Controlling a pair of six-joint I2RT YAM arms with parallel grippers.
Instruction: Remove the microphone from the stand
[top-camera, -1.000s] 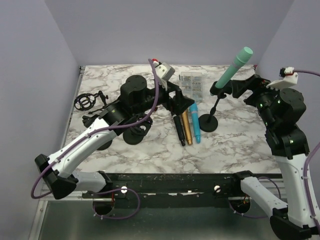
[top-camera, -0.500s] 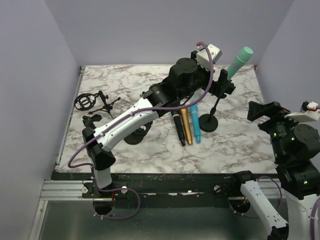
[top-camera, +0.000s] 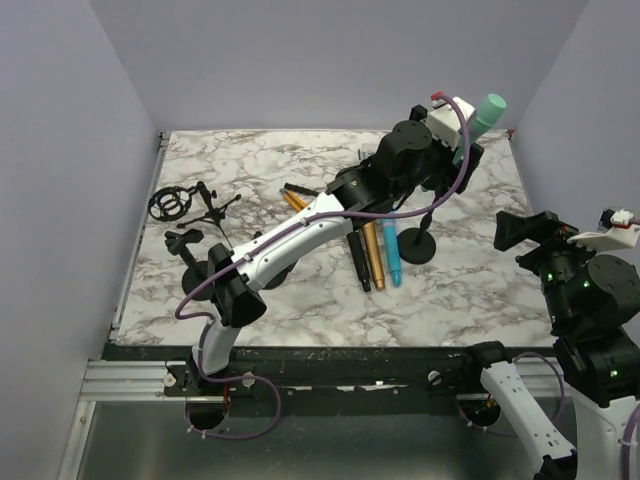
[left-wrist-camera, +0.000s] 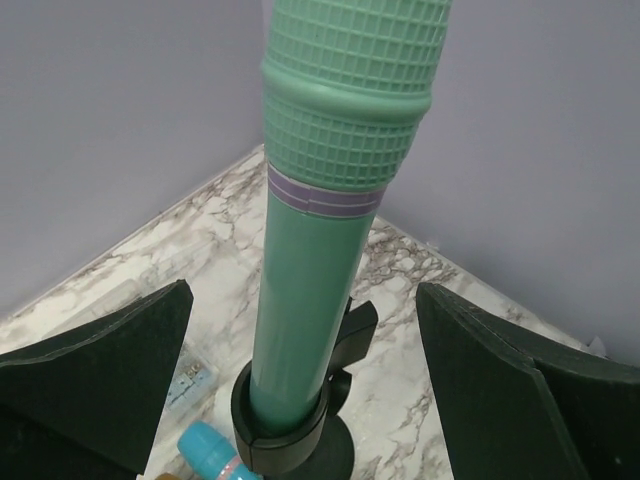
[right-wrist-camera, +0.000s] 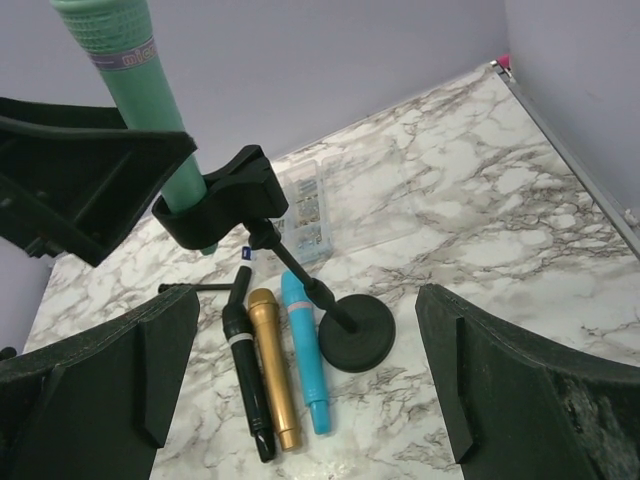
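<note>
A mint-green microphone (top-camera: 488, 108) stands tilted in the black clip (right-wrist-camera: 225, 198) of a small black stand with a round base (top-camera: 417, 245). My left gripper (top-camera: 462, 150) is open, with its fingers on either side of the microphone body (left-wrist-camera: 315, 250) just above the clip (left-wrist-camera: 290, 430), not touching it. My right gripper (top-camera: 520, 230) is open and empty, off to the right of the stand. In the right wrist view the microphone (right-wrist-camera: 140, 85) and stand base (right-wrist-camera: 358, 333) lie ahead of the right gripper (right-wrist-camera: 307, 295).
A black (top-camera: 357, 262), a gold (top-camera: 373, 255) and a blue microphone (top-camera: 391, 255) lie side by side left of the stand base. A clear plastic box (right-wrist-camera: 305, 215) sits behind them. A black shock mount (top-camera: 172, 204) lies at the far left.
My left arm swung from mid-table up and right, bringing its open gripper around the green microphone. My right arm pulled back from the stand towards the near right side.
</note>
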